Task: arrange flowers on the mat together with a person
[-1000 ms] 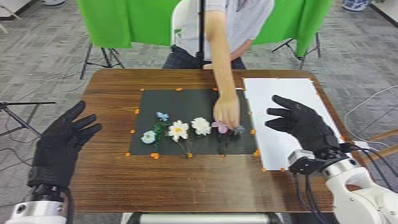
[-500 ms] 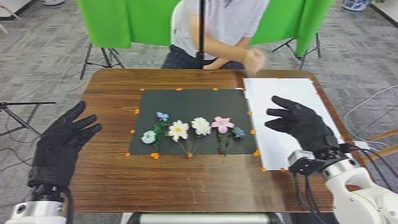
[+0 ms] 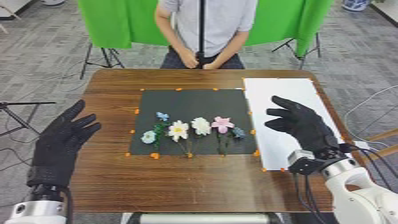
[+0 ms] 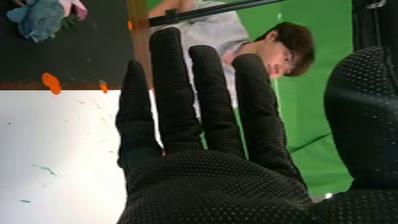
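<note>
Your left hand is open at the left of the frame, your right hand open at the right. The flowers lie mid-frame, on the lower part of the dark mat.

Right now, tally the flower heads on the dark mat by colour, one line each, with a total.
On the dark mat:
Blue flower heads, pale one included: 3
White flower heads: 2
Pink flower head: 1
Total: 6
</note>
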`<act>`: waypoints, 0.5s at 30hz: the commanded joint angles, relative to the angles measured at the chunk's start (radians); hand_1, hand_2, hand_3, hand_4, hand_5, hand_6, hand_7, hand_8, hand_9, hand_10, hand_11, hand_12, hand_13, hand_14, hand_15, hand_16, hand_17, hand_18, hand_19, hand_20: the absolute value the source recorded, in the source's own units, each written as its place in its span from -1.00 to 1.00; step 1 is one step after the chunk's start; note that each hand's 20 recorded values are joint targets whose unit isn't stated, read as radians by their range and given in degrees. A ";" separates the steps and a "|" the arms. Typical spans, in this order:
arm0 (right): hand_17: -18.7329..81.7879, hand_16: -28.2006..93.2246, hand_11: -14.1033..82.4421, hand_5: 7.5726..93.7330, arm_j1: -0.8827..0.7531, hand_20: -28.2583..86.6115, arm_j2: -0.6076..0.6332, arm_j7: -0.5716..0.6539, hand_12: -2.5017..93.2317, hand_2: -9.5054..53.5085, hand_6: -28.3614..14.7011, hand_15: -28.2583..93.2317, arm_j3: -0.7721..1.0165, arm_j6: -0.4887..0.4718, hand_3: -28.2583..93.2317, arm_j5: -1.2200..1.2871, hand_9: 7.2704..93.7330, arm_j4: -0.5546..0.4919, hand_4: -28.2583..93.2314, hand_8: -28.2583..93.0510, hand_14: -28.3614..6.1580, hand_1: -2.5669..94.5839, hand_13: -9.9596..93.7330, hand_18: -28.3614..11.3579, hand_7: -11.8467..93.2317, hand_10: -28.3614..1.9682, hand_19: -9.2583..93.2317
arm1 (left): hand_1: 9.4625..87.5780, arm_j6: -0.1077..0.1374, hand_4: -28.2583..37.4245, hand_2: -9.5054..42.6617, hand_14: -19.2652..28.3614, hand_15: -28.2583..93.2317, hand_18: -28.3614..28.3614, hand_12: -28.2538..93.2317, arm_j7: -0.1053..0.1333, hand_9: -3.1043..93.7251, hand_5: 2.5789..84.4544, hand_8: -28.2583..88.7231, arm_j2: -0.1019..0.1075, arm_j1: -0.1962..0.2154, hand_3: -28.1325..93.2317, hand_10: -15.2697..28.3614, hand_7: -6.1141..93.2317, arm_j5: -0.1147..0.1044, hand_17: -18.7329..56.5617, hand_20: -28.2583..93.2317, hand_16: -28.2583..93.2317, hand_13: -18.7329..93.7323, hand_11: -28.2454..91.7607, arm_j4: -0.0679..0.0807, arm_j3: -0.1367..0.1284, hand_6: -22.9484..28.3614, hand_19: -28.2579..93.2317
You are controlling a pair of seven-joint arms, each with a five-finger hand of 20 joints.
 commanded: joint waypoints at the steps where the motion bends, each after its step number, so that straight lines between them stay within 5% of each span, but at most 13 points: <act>1: -0.42 -0.37 -0.38 -0.09 -0.004 -0.21 -0.006 -0.008 -0.64 -0.69 0.34 0.24 -0.006 0.000 0.67 0.006 -0.01 0.001 -1.00 -0.73 -0.28 -0.38 0.02 -0.55 -0.50 -0.04 0.20 | -0.76 0.014 -1.00 -0.33 0.92 0.34 0.73 -0.39 0.006 -0.27 -0.24 -0.69 0.001 0.011 0.73 0.59 -0.61 -0.010 -0.78 -0.38 -0.72 -0.28 -0.10 -0.001 0.004 0.14 0.26; 15: -0.43 -0.37 -0.38 -0.09 -0.003 -0.20 -0.011 -0.004 -0.64 -0.69 0.34 0.24 -0.002 -0.007 0.67 0.004 -0.01 0.002 -1.00 -0.73 -0.28 -0.38 0.02 -0.55 -0.50 -0.03 0.21 | -0.75 0.017 -1.00 -0.33 0.93 0.35 0.73 -0.39 0.003 -0.27 -0.24 -0.69 -0.009 0.008 0.73 0.59 -0.61 -0.005 -0.78 -0.38 -0.72 -0.28 -0.09 -0.001 0.005 0.14 0.27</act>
